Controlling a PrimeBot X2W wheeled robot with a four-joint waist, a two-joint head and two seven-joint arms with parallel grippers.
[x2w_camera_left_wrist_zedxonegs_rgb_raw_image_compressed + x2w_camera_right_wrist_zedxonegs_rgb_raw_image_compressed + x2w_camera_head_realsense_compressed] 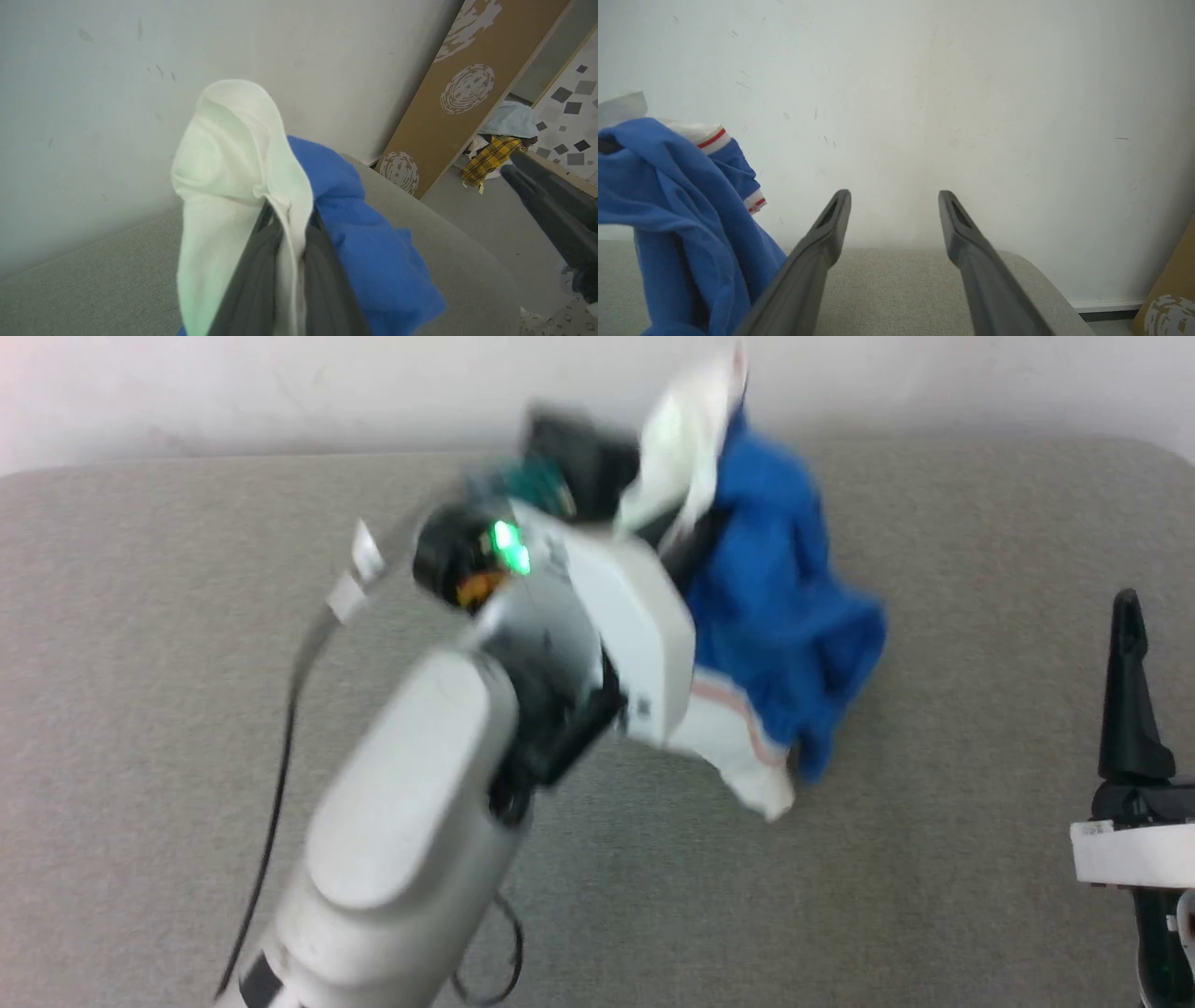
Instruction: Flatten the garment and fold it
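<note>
Holds bunched shirt (pixel 775 588) in clamped left gripper (pixel 292 212), far edge of bench (pixel 187 709) | right gripper (pixel 894 196) wide, empty | flattening, folding pending

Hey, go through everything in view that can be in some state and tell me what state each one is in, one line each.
garment: crumpled in a bunch, not folded, hanging from the left gripper by a white part.
left gripper: shut on the garment.
right gripper: open, holding nothing, apart from the garment.
green light on the left arm: lit.
</note>
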